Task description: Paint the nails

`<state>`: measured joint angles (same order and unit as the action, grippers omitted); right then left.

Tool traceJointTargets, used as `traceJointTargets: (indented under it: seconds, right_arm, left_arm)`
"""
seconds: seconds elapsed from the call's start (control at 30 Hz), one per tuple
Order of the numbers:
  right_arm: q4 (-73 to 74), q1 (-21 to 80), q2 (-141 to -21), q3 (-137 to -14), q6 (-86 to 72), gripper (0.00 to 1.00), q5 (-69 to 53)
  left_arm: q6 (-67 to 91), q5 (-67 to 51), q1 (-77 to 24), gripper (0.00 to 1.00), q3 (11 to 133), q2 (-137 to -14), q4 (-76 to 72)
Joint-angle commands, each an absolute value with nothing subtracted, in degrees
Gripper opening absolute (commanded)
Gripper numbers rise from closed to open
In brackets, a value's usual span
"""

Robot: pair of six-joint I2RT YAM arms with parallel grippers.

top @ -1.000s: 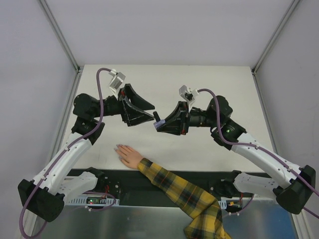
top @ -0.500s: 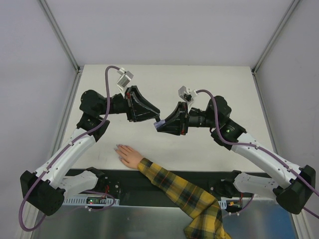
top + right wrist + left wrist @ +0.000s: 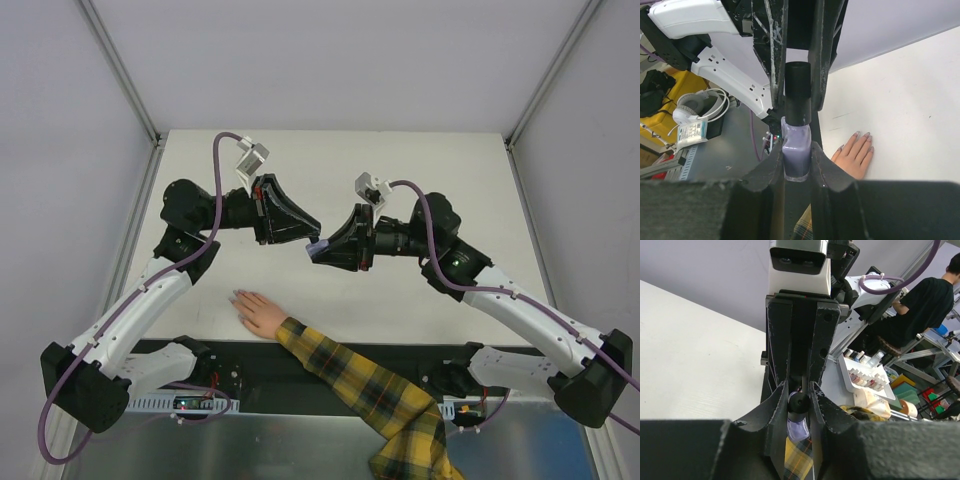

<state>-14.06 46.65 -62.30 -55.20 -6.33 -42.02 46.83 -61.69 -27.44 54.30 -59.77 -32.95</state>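
A small purple polish bottle (image 3: 796, 152) with a black cap (image 3: 798, 92) hangs above the table's middle. My right gripper (image 3: 797, 160) is shut on its glass body. My left gripper (image 3: 799, 405) meets it from the left, and its fingers (image 3: 778, 60) press both sides of the cap (image 3: 799, 402). In the top view the two grippers (image 3: 312, 240) meet tip to tip. The peach mannequin hand (image 3: 255, 310) lies flat near the front edge with its plaid sleeve (image 3: 370, 390) trailing off to the right. The pale lilac-grey nails (image 3: 863, 135) point away from the bottle, untouched.
The white table (image 3: 440, 170) is walled by grey panels and aluminium posts at the left and right. Off the table, the left wrist view shows a white tray of small bottles (image 3: 865, 374) and a person in black (image 3: 920, 305).
My left gripper shifted slightly right at the bottle and its jaws narrowed around the cap. The right gripper kept its hold on the bottle and shifted slightly left.
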Motion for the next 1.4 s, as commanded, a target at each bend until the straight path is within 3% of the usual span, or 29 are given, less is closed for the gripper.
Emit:
traceJointTargets:
  seconds: [0.0,0.07,0.1,0.17,0.23,0.27,0.5,0.63,0.73,0.77,0.9,1.0,1.03,1.1,1.23,1.37]
  right_arm:
    - [-16.26,47.37,-62.31,-58.54,-5.19,0.00,-40.43]
    - [-16.17,47.55,-62.31,-58.54,-5.10,0.01,-39.82]
    - [-16.26,47.72,-62.31,-58.62,-5.18,0.05,-39.64]
    - [-16.08,47.90,-62.40,-58.71,-5.18,0.22,-38.76]
    - [-16.17,48.25,-62.40,-58.80,-5.01,0.30,-38.23]
    - [-16.17,48.43,-62.58,-58.89,-4.92,0.40,-38.06]
    - [-16.43,48.69,-63.28,-59.50,-4.83,0.45,-37.79]
    - [-16.44,48.78,-63.89,-59.76,-4.75,0.34,-37.97]
    - [-16.44,48.78,-64.16,-59.94,-4.83,0.05,-37.71]
    - [-16.35,48.78,-64.07,-59.94,-4.75,0.00,-37.53]
    - [-8.99,52.53,-61.71,-60.90,3.82,0.01,-24.31]
    - [-0.27,61.48,-63.27,-65.21,16.15,0.01,13.75]
    - [-0.87,62.83,-64.06,-65.65,17.82,0.00,18.93]
    - [-2.10,65.38,-67.30,-67.49,21.17,0.00,28.16]
    - [-1.50,66.62,-71.89,-71.54,23.64,0.00,31.65]
    - [-3.25,66.45,-71.81,-71.19,25.39,0.00,22.26]
  left_arm:
    - [44.30,-64.16,-27.95,0.12,57.13,-58.45,-32.01]
    - [42.81,-63.63,-27.95,0.00,57.74,-58.10,-30.07]
    - [42.19,-63.20,-27.95,0.00,57.92,-57.92,-28.84]
    - [41.57,-62.06,-27.95,0.00,57.92,-57.31,-27.78]
    - [41.40,-61.35,-27.95,0.00,57.75,-56.87,-27.69]
    - [41.31,-60.91,-27.95,0.00,57.83,-56.43,-27.69]
    - [41.04,-60.03,-27.95,0.00,57.74,-55.90,-27.16]
    - [41.22,-59.85,-27.95,0.00,57.66,-55.64,-26.98]
    - [41.13,-59.15,-28.04,0.00,57.74,-55.72,-26.28]
    - [40.96,-58.72,-27.95,0.00,58.18,-55.72,-25.41]
    - [35.44,-49.78,-27.95,0.00,61.78,-55.72,-11.81]
    - [32.09,-29.50,-28.47,0.00,67.66,-55.63,8.83]
    - [31.91,-21.00,-29.26,0.00,69.94,-55.63,15.58]
    - [32.60,-14.80,-30.49,0.00,69.88,-54.76,17.31]
    - [32.52,-4.67,-33.84,0.00,69.17,-52.65,18.01]
    - [33.05,-5.62,-33.93,0.00,69.26,-53.00,18.72]
